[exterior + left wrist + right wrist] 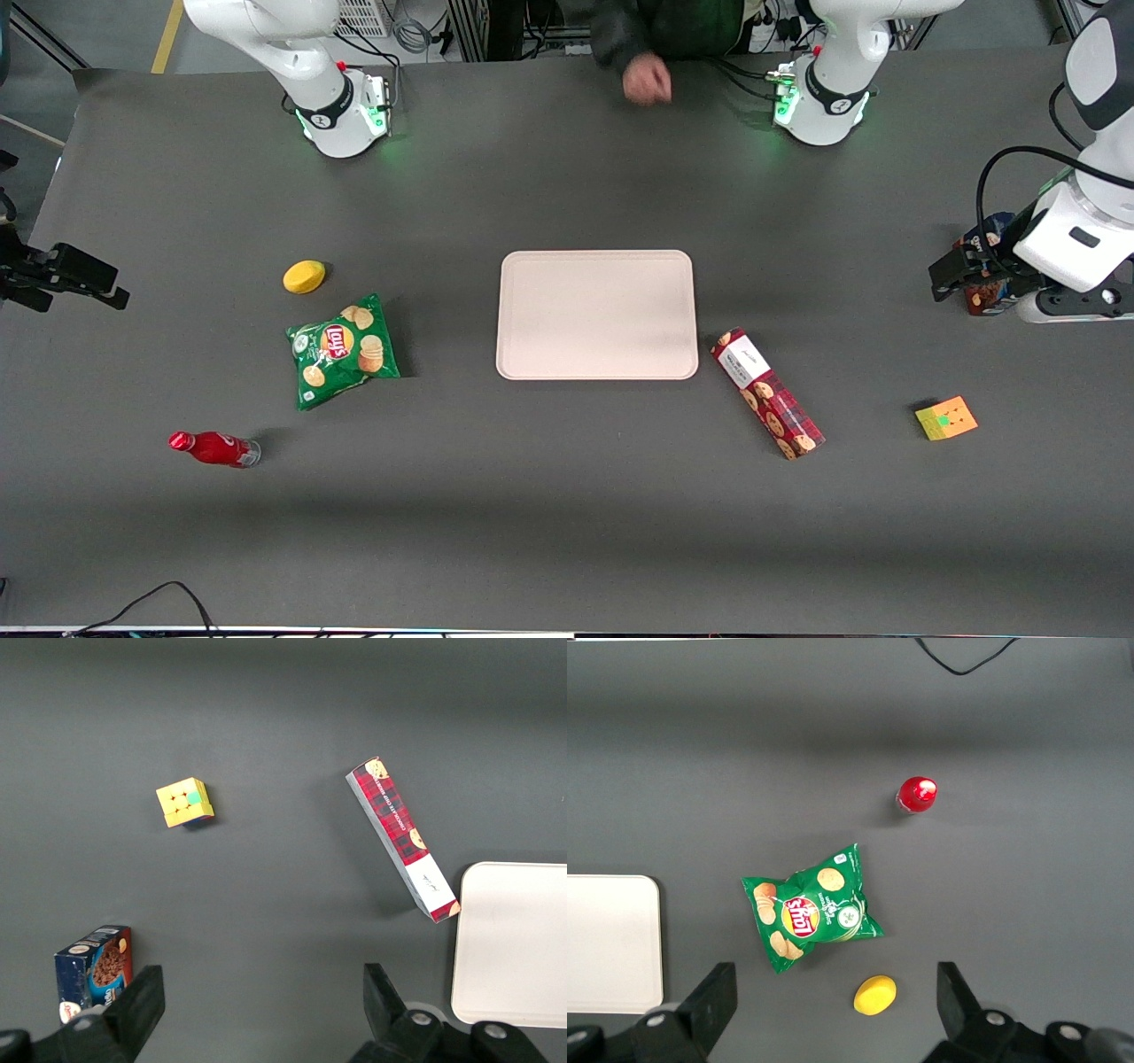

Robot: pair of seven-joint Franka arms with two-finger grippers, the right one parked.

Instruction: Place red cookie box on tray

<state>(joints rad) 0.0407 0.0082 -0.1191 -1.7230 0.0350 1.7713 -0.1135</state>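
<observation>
The red cookie box is a long dark-red plaid carton lying flat on the table beside the tray, its white-label end close to a tray corner. In the left wrist view the red cookie box lies at an angle, with its label end nearly touching the tray. The tray is pale pinkish-beige and bare. My gripper hangs above the table toward the working arm's end, well away from the box. Its fingers stand wide apart, so the gripper is open and holds nothing.
A blue-and-brown cookie box stands just by my gripper. A yellow-orange cube lies nearer the front camera. Toward the parked arm's end are a green chips bag, a yellow object and a red bottle. A person's hand rests at the table edge.
</observation>
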